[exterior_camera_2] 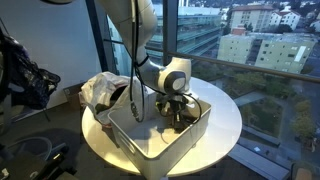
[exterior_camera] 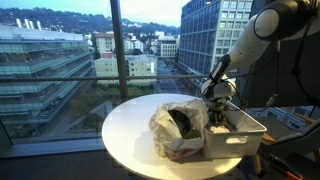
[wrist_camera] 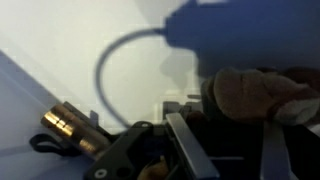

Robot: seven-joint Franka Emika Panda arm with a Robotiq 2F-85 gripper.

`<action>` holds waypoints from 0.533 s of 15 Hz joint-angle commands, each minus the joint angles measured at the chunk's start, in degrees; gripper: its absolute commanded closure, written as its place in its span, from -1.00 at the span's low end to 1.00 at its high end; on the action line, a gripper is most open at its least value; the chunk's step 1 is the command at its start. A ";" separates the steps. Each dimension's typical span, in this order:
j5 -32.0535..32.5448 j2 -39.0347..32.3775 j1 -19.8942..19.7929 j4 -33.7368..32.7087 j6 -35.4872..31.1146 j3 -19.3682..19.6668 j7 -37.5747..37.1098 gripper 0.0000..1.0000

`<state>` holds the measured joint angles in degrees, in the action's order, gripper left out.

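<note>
I've got the arm (exterior_camera: 245, 45) bent down over the white bin (exterior_camera: 240, 137), and the jaws are inside it, low among some dark bits I can't make out in either exterior view. The bin sits on the round white bench (exterior_camera: 130, 130), at the edge farthest from the window (exterior_camera: 60, 50). A crumpled plastic bag (exterior_camera: 175, 125) lies right against the bin's side, its dark opening facing the camera.

In an exterior view the same bin (exterior_camera_2: 150, 142) shows its near wall. The bag (exterior_camera_2: 105, 90) is behind it, and the bench (exterior_camera_2: 225, 120) runs out toward the glass.

On the wrist view it's blurry. A brown lump (wrist_camera: 250, 92) sits right at the jaws, on the bin floor, at the right of the picture. The fingers (wrist_camera: 190, 150) come up from the bottom edge just beneath it. Whether the jaws are pinching the lump or only flanking it, I can't tell. Well off to the left lies a short brass cylinder (wrist_camera: 68, 128), apart from the lump. A dark curved line (wrist_camera: 110, 65) arcs across the white floor between them.
</note>
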<state>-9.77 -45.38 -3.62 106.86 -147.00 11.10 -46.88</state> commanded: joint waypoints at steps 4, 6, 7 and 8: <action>4.04 11.41 6.36 9.78 4.96 5.34 -3.15 0.78; 5.87 14.64 7.49 11.53 7.20 5.99 -4.09 0.77; 6.91 16.69 7.85 12.72 7.63 6.16 -4.60 0.78; 8.02 18.96 8.04 14.08 7.85 6.26 -5.00 0.77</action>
<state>-4.97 -34.22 2.65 115.47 -140.58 16.07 -49.70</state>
